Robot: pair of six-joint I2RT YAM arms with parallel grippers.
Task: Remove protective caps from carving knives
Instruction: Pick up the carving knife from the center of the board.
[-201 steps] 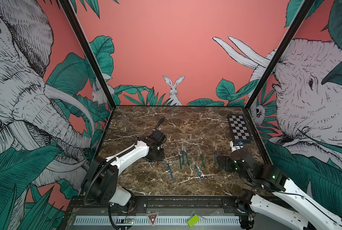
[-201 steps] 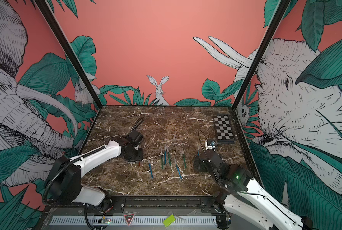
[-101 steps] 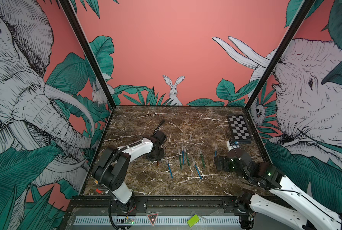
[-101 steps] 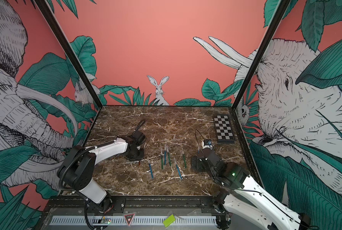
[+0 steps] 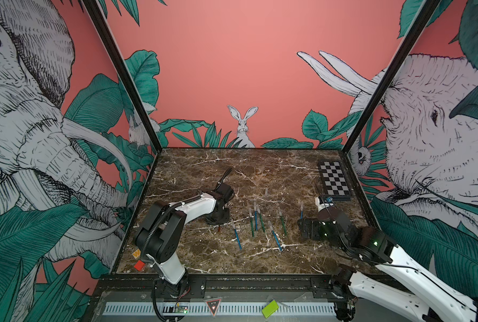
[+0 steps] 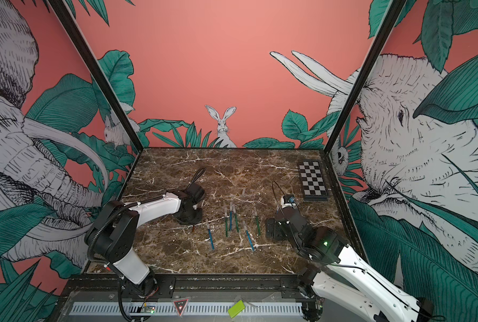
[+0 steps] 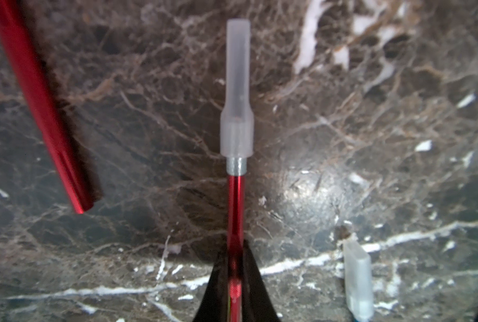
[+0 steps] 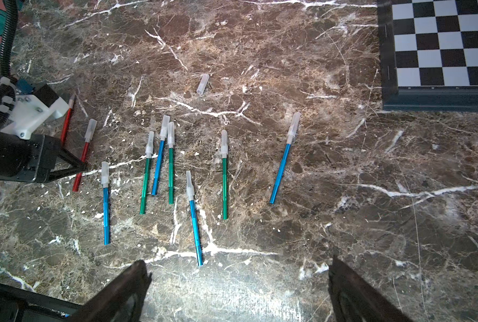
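The left pincer [image 7: 235, 248] is clenched on the handle of a red carving knife [image 7: 235, 200], its two black fingers pinching the slim shaft. The knife's protective cap [image 7: 236, 92] is on, seated down to the silver collar and pointing straight away from the fingers. This knife is in the part of the row farthest from the checkerboard [image 8: 438, 41]; I cannot tell whether it is lifted or lying on the desk [image 8: 343, 195]. Just beside it, farther again from the checkerboard, lies a second red knife [image 7: 42, 106], its tip too hidden to judge. Toward the checkerboard come seven blue and green carving knives [image 8: 171, 167], each capped. One loose cap [image 8: 203, 83] lies alone past their capped ends, well apart from the checkerboard. The right pincer [image 8: 239, 278] hangs released, jaws wide and holding nothing, near the checkerboard end of the row. The step in hand looks like securing the knife so its cap can be pulled. To do it well, I judge the left grip needs to be firm and the knife raised level, with the cap turned toward the checkerboard side. The right pincer should close on the cap's thick base, not its thin end, and draw straight along the handle's line. A sideways tug could twist the shaft in the fingers.
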